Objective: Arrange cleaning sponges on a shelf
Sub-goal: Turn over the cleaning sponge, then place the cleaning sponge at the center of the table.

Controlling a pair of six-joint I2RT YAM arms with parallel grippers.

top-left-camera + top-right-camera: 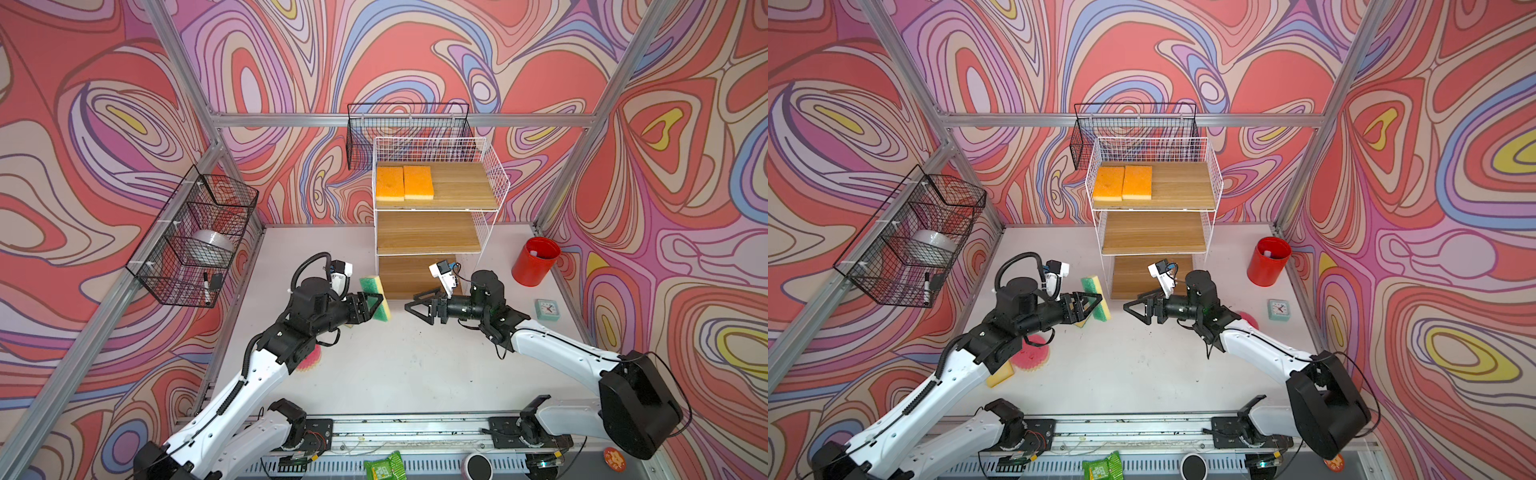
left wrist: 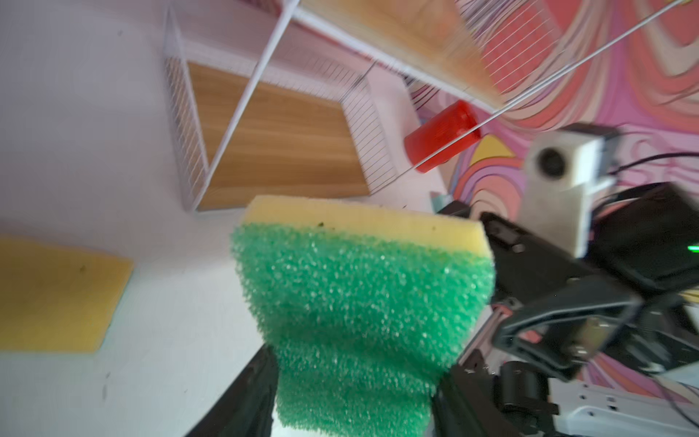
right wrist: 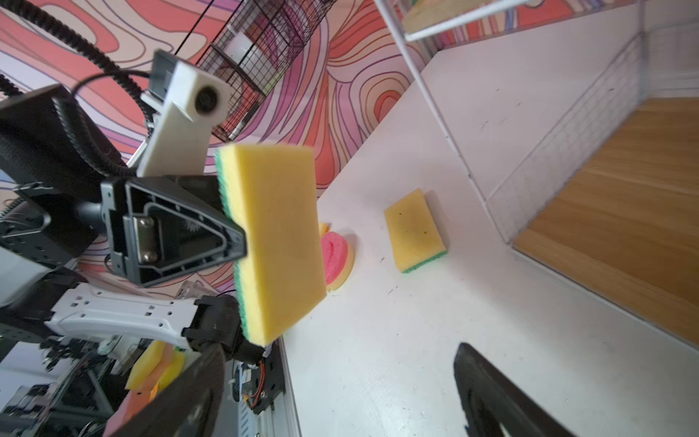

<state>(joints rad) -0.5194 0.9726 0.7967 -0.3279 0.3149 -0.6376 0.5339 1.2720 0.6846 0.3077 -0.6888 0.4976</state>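
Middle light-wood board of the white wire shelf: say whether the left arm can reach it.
Probably yes: the middle light-wood board is bare, open-fronted, and the left end effector, gripping a green-topped yellow sponge, hangs close by.

The table (image 1: 415,365) bears shelf (image 1: 428,232), red cup (image 1: 534,262), clock (image 1: 548,309) and pink sponge (image 1: 1034,355); two orange sponges (image 1: 390,183) top the shelf.

The green-topped yellow foam sponge (image 2: 359,302) is showing a coarse, bristly scouring face over finer foam. The white wire shelf (image 1: 496,178) is bearing matt, grained wood boards (image 1: 428,232); the white tabletop (image 1: 395,365) is looking smooth and scuffed.
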